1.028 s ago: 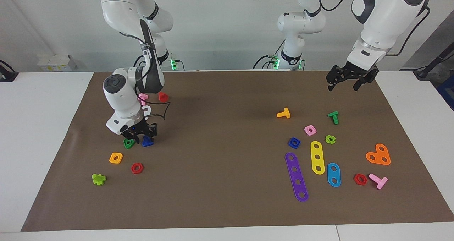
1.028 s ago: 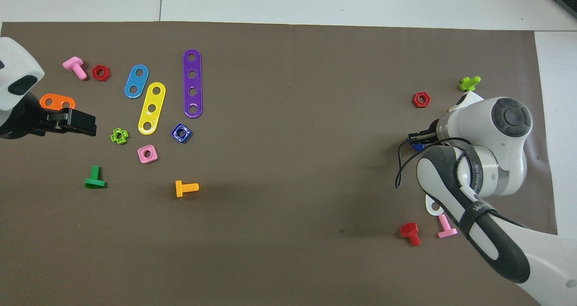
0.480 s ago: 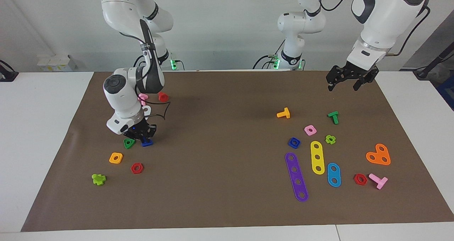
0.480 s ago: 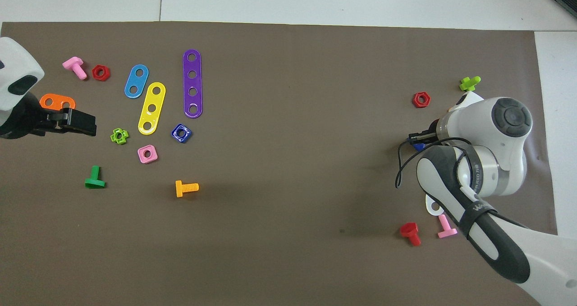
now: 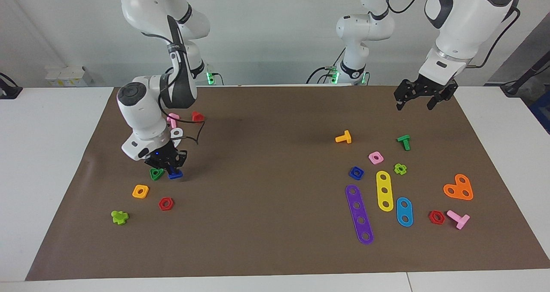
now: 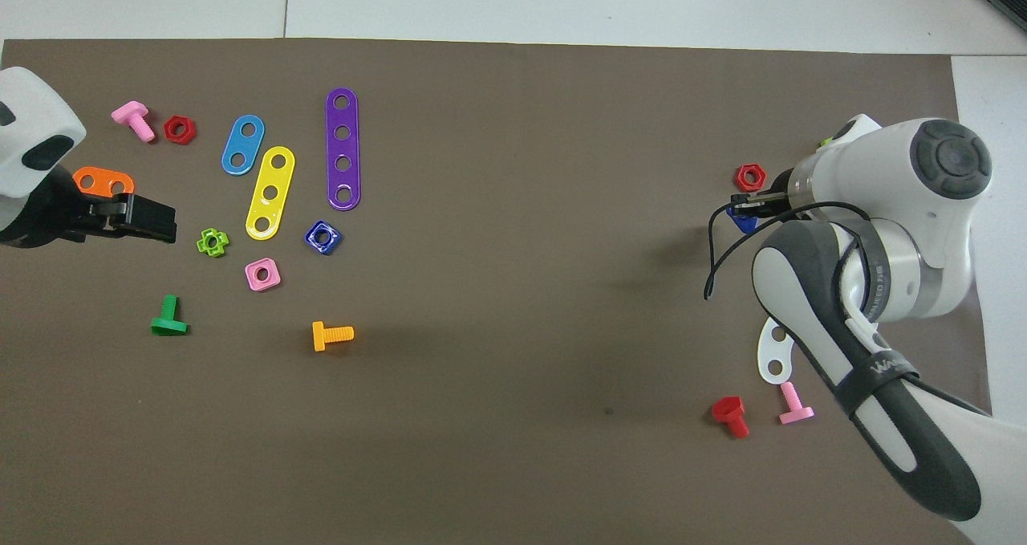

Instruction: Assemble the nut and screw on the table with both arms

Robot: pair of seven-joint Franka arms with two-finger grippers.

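Fingers (image 5: pixel 173 169) of the right arm pinch the screw (image 5: pixel 175 175), half-hidden overhead; left fingers (image 5: pixel 416 103) spread.

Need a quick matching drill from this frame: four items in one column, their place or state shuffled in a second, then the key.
Items
1. screw
2. nut
3. left gripper
4. green triangular nut

Place or state
A. lies on the mat beside the pink square nut
B. open, hanging in the air at the left arm's end of the table
C. pinched in the shut right gripper
D. lies on the mat right beside the right gripper

Pairs: 1-C, 2-A, 3-B, 4-D
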